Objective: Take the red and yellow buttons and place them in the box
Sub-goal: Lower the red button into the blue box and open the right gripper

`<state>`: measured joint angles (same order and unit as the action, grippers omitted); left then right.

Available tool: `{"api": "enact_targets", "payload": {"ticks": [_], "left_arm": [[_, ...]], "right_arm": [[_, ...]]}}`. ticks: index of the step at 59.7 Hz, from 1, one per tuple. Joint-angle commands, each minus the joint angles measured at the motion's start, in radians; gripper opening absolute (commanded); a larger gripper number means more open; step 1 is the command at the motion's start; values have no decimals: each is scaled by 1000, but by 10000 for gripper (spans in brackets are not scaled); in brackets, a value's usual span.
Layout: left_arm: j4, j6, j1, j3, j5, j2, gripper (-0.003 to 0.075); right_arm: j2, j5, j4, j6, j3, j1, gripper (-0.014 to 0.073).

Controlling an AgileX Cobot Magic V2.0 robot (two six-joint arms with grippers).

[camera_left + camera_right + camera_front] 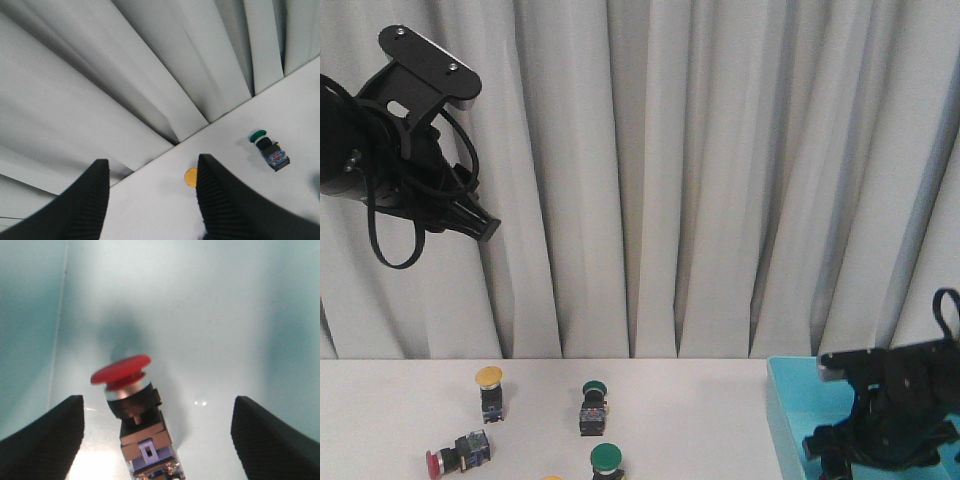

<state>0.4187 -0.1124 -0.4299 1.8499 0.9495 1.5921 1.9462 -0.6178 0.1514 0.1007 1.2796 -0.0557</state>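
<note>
A red button lies on the floor of the turquoise box, free between the wide-open fingers of my right gripper. In the front view my right gripper reaches down into the box at the lower right. A yellow button stands upright on the table, and another red button lies on its side in front of it. A yellow cap just shows at the bottom edge. My left gripper is open and empty, raised high above the yellow button.
Two green-capped buttons sit mid-table; one shows in the left wrist view. A grey curtain hangs behind the table. The box wall rises at the table's right.
</note>
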Motion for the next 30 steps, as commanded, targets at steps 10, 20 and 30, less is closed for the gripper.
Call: {"api": "enact_targets", "payload": {"ticks": [10, 20, 30], "left_arm": [[14, 32, -2, 30, -56, -33, 376], [14, 189, -2, 30, -78, -33, 378], [-11, 254, -2, 30, -51, -29, 378]], "right_arm": [[-187, -99, -132, -101, 234, -2, 565], [-293, -126, -236, -223, 354, -45, 549], [-383, -157, -254, -280, 400, -120, 549]]}}
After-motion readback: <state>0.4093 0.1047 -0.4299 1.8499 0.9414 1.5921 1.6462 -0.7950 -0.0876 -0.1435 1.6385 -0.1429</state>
